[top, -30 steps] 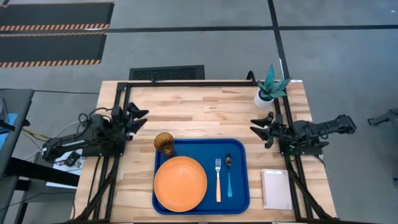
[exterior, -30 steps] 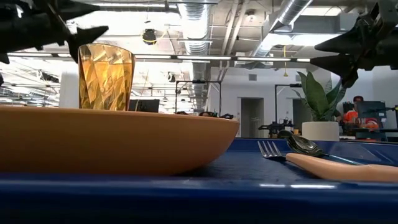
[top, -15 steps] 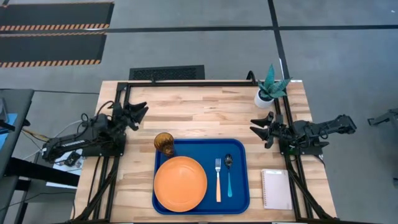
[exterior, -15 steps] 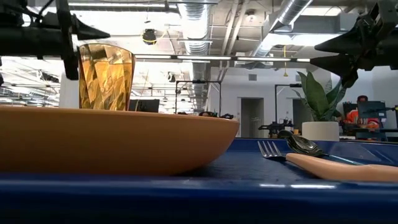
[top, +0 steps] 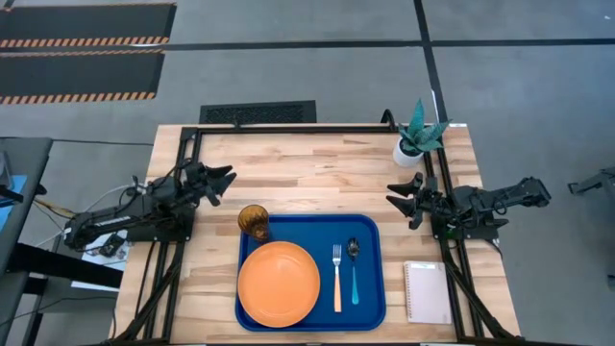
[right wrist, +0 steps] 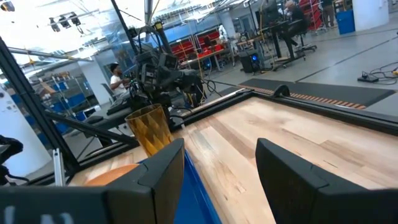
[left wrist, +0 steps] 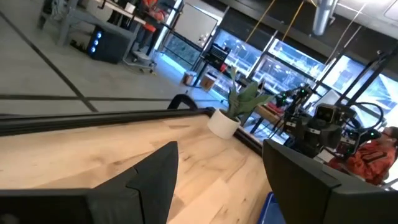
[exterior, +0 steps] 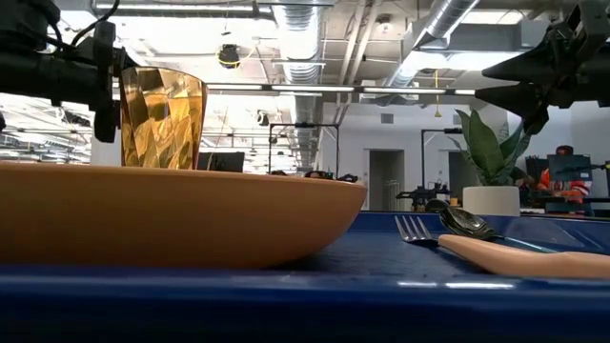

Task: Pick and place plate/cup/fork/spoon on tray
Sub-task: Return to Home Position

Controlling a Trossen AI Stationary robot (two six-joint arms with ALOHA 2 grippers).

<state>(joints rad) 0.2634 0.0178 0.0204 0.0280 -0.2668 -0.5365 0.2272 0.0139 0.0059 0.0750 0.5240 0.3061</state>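
The blue tray (top: 309, 272) is holding the orange plate (top: 279, 284), the cup (top: 254, 221) in its far left corner, and the fork (top: 337, 278) beside the spoon (top: 354, 271). The left gripper (top: 219, 180) and right gripper (top: 402, 199) are hovering open at the table's sides, holding nothing.

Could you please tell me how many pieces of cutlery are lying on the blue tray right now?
2: the fork lies right of the plate, and the spoon lies beside the fork, nearer the tray's right rim.
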